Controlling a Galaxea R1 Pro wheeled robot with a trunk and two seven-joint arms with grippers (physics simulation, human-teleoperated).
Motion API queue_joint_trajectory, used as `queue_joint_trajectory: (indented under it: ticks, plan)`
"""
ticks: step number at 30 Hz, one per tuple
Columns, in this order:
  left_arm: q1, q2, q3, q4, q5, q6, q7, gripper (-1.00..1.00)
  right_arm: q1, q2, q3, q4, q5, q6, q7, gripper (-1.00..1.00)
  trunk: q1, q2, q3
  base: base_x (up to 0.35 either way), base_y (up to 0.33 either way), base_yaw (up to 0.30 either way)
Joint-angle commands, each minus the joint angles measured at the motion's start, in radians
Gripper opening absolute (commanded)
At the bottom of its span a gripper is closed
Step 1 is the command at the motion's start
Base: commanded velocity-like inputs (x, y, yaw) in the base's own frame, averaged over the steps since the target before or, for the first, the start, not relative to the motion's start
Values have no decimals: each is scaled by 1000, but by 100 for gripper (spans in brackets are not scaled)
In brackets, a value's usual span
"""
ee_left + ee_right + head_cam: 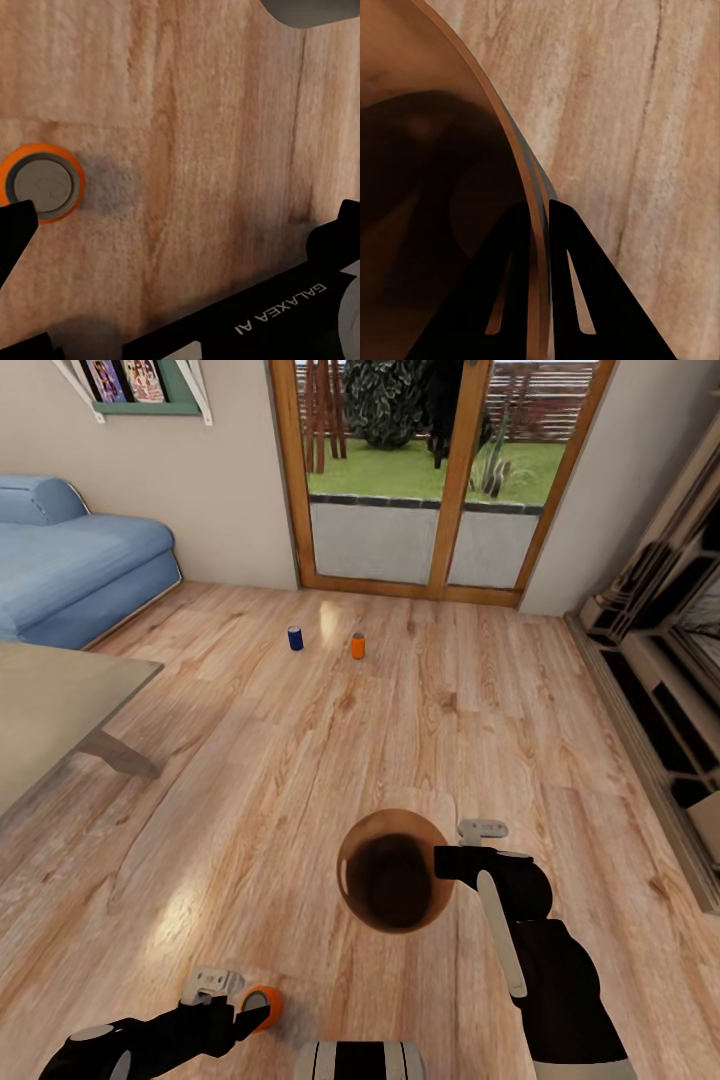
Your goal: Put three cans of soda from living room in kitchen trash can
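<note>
The trash can (393, 870) is held off the wood-plank floor (420, 740) by the right gripper (440, 863), whose two dark fingers (514, 300) are pinched on the can's rim, one inside and one outside the wall, as seen in the right wrist view (450, 187). An orange soda can (264, 1005) stands upright on the floor just beside the left gripper (240, 1010); in the left wrist view its silvery top (45, 185) is seen next to one dark fingertip (15, 232), and the fingers are spread wide with nothing held. Farther off, a dark blue can (295, 638) and a second orange can (358, 646) stand near each other on the floor before the glass doors (440, 470). A blue sofa (70, 560) and a grey table (50, 710) are seen at the left.
</note>
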Motion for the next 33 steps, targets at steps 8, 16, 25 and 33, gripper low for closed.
queue_joint_trajectory:
  ticks: [8,16,25,33]
  plan:
    - [0,6,0,0,0,-1,-1,100,0,-1,0,0,-19,0,5,-100,0,0,0,0,0,0]
    - [0,9,0,0,0,-1,-2,100,0,-1,0,0,-19,0,5,-100,15,-28,-12,0,0,0]
    - [0,10,0,0,0,-3,-4,100,0,-2,0,0,-19,0,5,-100,50,-91,-41,0,0,0]
    - [0,30,0,-3,1,-3,-10,100,0,-2,0,0,-19,0,5,-100,61,-112,-50,0,0,0]
